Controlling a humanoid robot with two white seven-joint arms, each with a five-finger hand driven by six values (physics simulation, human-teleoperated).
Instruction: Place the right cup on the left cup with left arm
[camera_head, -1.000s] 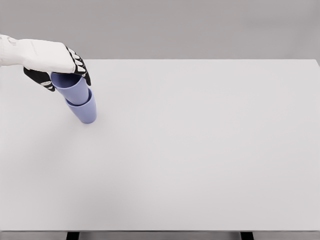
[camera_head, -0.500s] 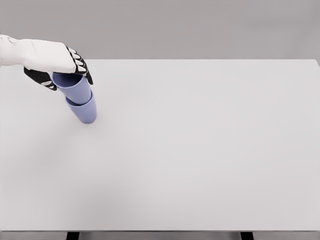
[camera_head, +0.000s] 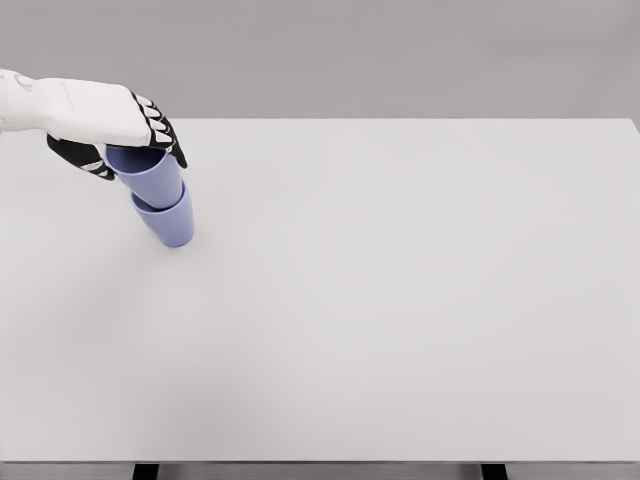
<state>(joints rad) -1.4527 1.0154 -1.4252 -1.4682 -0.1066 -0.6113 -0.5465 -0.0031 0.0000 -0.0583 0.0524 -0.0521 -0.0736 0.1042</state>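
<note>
Two blue cups are nested at the table's far left. The upper cup (camera_head: 153, 181) sits inside the lower cup (camera_head: 171, 226), and the stack leans to the upper left. My left hand (camera_head: 130, 150) comes in from the left edge and covers the upper cup's rim. Its black-tipped fingers (camera_head: 165, 137) wrap the right side of the rim and the thumb (camera_head: 80, 156) lies on the left side, shut on the upper cup. The lower cup's base rests on the table. The right arm does not show.
The white table (camera_head: 400, 300) spreads wide to the right and toward the front edge. Dark table legs (camera_head: 146, 471) show at the bottom. A grey wall lies behind the far edge.
The left hand's fingers have shifted slightly to the right with the upper cup. The cups stay nested and the grasp looks the same.
</note>
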